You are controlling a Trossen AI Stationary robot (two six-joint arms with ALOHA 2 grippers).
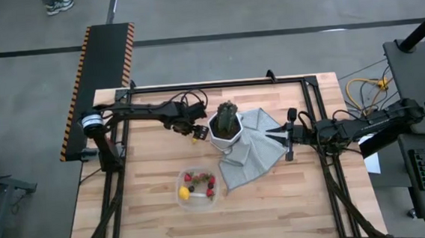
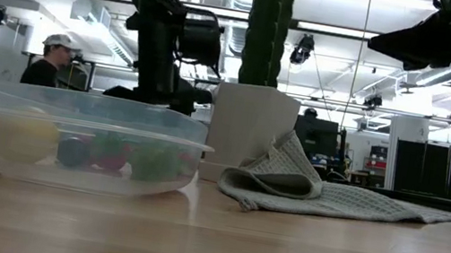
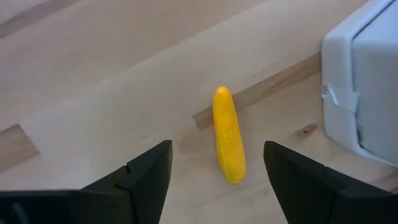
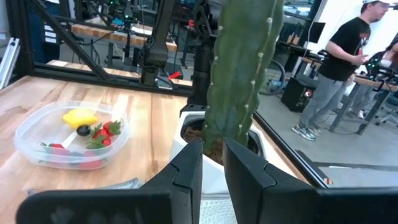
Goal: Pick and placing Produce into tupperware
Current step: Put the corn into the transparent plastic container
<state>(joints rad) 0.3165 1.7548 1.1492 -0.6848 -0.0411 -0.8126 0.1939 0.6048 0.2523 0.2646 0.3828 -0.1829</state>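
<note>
so left gripper [image 3: 214,171] jaws wide, empty, straddling small elongated yellow produce piece [image 3: 228,134] beside white faceted plant pot [image 3: 364,81], we judge set for pinch. clear rounded plastic tupperware [image 1: 198,187] near table's front edge, already holds fruit. right gripper [image 4: 213,163] nearly closed, empty, parked by green cactus [image 4: 239,68].

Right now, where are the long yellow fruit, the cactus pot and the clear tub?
Long yellow fruit [image 3: 228,134], left wrist view, middle of its body.
Cactus pot [image 1: 224,140], high view, its white rim.
Clear tub [image 2: 83,110], low view, its front rim.
</note>
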